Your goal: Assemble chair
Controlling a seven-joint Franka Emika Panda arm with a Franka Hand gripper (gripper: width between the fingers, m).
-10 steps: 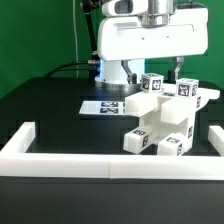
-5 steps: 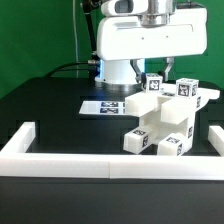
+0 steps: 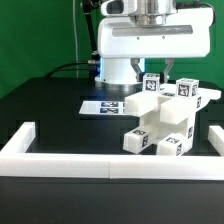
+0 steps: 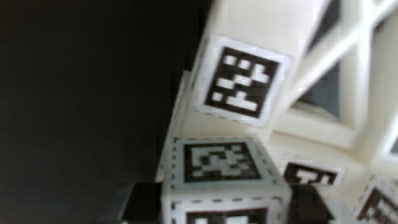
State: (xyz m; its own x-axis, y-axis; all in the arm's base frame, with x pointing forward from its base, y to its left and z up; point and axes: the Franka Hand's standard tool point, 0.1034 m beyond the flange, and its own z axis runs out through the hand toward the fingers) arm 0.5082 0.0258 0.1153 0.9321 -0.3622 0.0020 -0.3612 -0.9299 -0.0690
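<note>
Chair (image 3: 165,118) with square black-and-white tags, no legible writing; gripper (image 3: 168,72) directly above it, jaws clamped on its top tagged block (image 3: 152,84).

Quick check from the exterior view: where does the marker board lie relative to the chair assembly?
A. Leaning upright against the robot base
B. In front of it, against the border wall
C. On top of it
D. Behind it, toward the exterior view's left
D: the marker board lies flat on the black table, farther back than the chair and toward the exterior view's left.
</note>
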